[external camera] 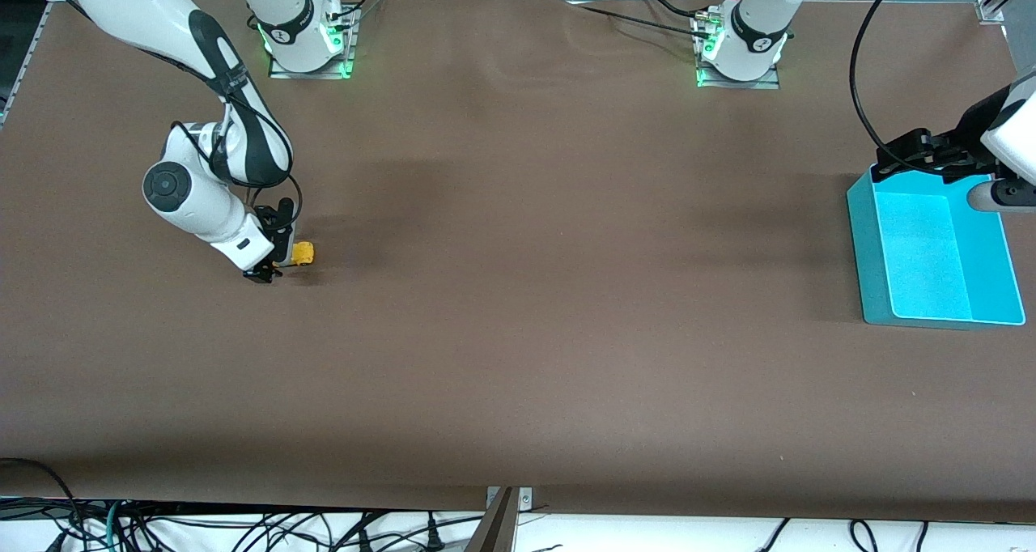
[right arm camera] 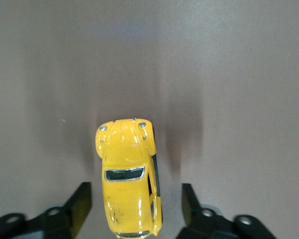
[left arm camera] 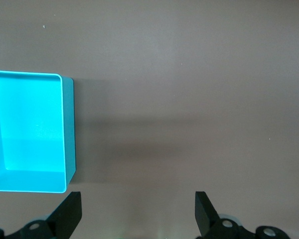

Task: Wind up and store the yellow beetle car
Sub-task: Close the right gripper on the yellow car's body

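Observation:
The yellow beetle car (external camera: 302,253) stands on the brown table toward the right arm's end. In the right wrist view the car (right arm camera: 129,179) lies between my right gripper's open fingers (right arm camera: 80,206), with a gap on each side. My right gripper (external camera: 271,270) is down at the table around the car's rear. My left gripper (external camera: 931,157) is open and empty, held over the table at the edge of the turquoise bin (external camera: 931,252). The left wrist view shows its fingertips (left arm camera: 70,211) wide apart beside the bin (left arm camera: 65,129).
The turquoise bin stands at the left arm's end of the table and is empty. Both arm bases (external camera: 307,42) stand along the table's edge farthest from the front camera. Cables hang below the table's nearest edge.

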You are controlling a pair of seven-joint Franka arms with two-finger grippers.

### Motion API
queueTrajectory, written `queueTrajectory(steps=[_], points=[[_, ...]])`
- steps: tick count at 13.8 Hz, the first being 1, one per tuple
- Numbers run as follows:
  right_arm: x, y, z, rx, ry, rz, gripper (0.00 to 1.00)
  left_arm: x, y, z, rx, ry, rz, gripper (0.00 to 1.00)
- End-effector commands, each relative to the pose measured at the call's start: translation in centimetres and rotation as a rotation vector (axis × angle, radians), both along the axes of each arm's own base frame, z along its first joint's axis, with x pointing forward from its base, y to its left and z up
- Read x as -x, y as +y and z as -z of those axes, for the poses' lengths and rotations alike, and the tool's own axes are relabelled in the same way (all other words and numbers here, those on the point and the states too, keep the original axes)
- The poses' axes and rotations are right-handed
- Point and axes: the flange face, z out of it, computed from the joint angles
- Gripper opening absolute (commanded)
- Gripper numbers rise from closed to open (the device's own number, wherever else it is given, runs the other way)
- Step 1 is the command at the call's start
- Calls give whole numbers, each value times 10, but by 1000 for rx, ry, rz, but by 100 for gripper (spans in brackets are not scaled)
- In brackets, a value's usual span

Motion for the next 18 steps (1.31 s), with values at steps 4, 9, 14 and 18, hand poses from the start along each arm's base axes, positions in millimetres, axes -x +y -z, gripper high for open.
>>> queueTrajectory(steps=[4, 9, 14, 18], points=[[7, 9, 3, -31, -7, -1, 24, -1, 0, -5, 14, -10, -5, 100], [7, 16, 0, -36, -3, -24, 10, -1, 0, -5, 14, -10, -5, 100], [8, -8, 11, -39, 13, -78, 10, -1, 1, -5, 16, -10, -6, 100], [12, -44, 25, -41, 32, -82, 10, -1, 1, -5, 16, -10, -6, 100]])
